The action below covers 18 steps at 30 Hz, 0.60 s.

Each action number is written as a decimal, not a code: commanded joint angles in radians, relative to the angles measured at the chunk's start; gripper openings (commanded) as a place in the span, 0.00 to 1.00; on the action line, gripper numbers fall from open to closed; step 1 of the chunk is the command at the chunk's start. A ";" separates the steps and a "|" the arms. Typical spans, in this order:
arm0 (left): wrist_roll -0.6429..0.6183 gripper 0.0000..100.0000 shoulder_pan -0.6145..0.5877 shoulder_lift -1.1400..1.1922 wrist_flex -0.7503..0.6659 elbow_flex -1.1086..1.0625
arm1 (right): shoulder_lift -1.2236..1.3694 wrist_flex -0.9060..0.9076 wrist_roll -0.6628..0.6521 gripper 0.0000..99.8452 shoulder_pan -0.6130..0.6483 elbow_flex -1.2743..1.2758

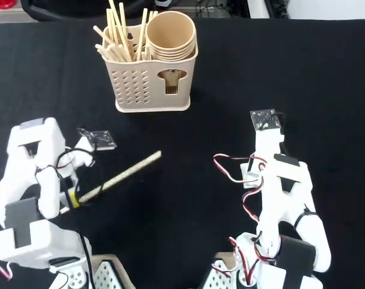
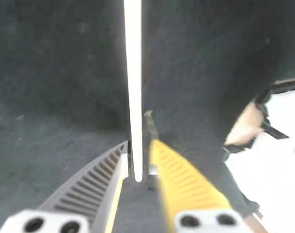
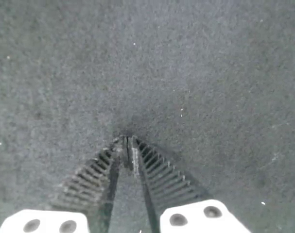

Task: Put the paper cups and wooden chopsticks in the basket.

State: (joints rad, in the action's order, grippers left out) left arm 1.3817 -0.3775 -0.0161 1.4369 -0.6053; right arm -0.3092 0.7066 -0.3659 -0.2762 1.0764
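The left gripper [image 2: 137, 158] is opening around one end of a wooden chopstick [image 2: 133, 73], which stretches over the black table [image 1: 260, 72], its free end short of the basket [image 1: 140, 90]. The right gripper [image 3: 128, 143] (jaws pressed together, holding nothing) rests on the table. Stacked paper cups [image 1: 171, 36] and more chopsticks [image 1: 116, 36] stand in the basket.

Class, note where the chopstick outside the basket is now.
In the high view the chopstick slants over the table's left half, one end between the left arm's opening jaws, short of the basket.
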 commanded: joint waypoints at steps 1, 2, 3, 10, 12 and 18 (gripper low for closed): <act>-0.032 0.17 -0.007 -0.041 -0.063 -0.021 | 0.001 -0.017 0.000 0.01 0.018 -0.025; -0.064 0.17 0.007 -0.041 -0.069 -0.019 | 0.001 -0.017 0.000 0.01 0.018 -0.025; -0.097 0.17 0.019 -0.048 -0.071 -0.016 | 0.001 -0.017 0.000 0.01 0.018 -0.025; -0.336 0.17 0.231 -0.049 -0.072 0.110 | 0.001 -0.017 0.000 0.01 0.018 -0.025; -0.388 0.17 0.326 -0.049 -0.080 0.142 | 0.002 -0.017 0.000 0.01 0.018 -0.025; -0.499 0.17 0.565 -0.040 -0.158 0.213 | 0.002 -0.015 0.002 0.01 0.018 -0.025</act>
State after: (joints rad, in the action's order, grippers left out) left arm 0.9291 0.1013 -0.0192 1.3326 -0.4565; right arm -0.3092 0.7066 -0.3659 -0.2762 1.0764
